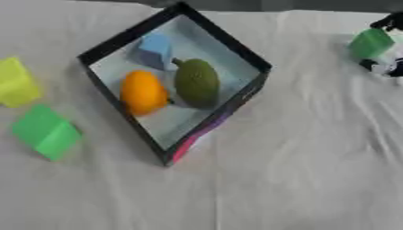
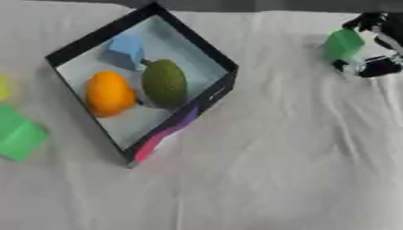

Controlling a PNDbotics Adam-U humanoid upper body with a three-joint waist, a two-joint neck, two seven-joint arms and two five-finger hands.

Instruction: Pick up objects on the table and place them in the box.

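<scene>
Right hand (image 2: 374, 42) at two o'clock, fingers closed round a green block (image 2: 343, 44). Box (image 1: 118, 45) at eleven o'clock, set askew, containing an orange (image 1: 143, 93), an avocado (image 1: 196, 82) and a blue block (image 1: 154, 50). Yellow block (image 1: 15, 83) and green cube (image 1: 46, 131) at nine o'clock.
</scene>
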